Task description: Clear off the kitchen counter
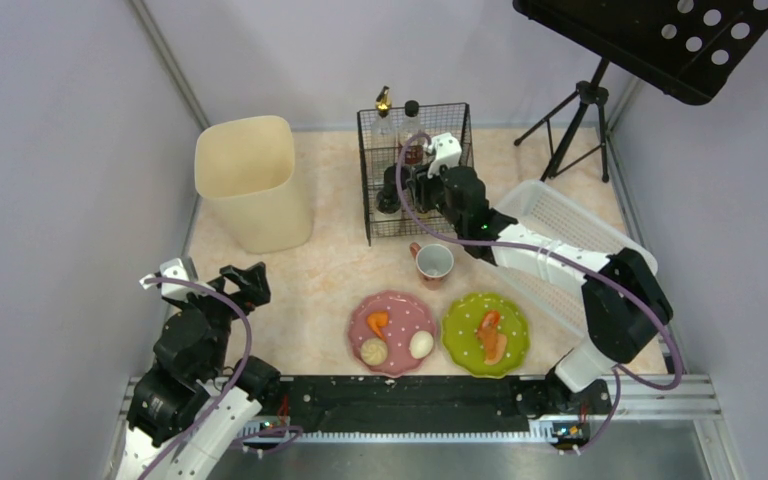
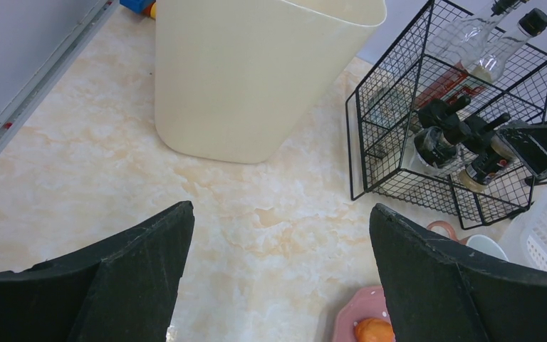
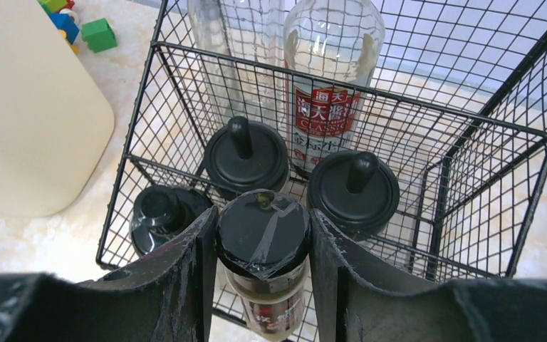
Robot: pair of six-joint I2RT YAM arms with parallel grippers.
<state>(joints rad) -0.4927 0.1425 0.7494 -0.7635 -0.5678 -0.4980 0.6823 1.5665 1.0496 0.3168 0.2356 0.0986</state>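
The kitchen counter (image 1: 320,270), beige-pink marbled stone, carries two plates, a cup and containers. My right gripper (image 3: 263,249) is shut on a black-capped seasoning jar (image 3: 263,231), with a finger (image 3: 185,271) on each side of the cap. The jar hangs over the near part of the black wire rack (image 3: 470,178), beside other black-lidded jars (image 3: 246,153) and two tall bottles (image 3: 331,64). In the top view this gripper (image 1: 407,190) sits at the rack (image 1: 420,225). My left gripper (image 1: 245,283) stands open and empty at the near left, over bare counter (image 2: 256,214).
A tall beige bin (image 1: 250,183) stands at the back left. A pink plate (image 1: 400,305) and a green plate (image 1: 463,330) with food lie near the front, a pink cup (image 1: 433,262) behind them. A white basket (image 1: 570,240) is at the right, a music stand (image 1: 580,110) behind it.
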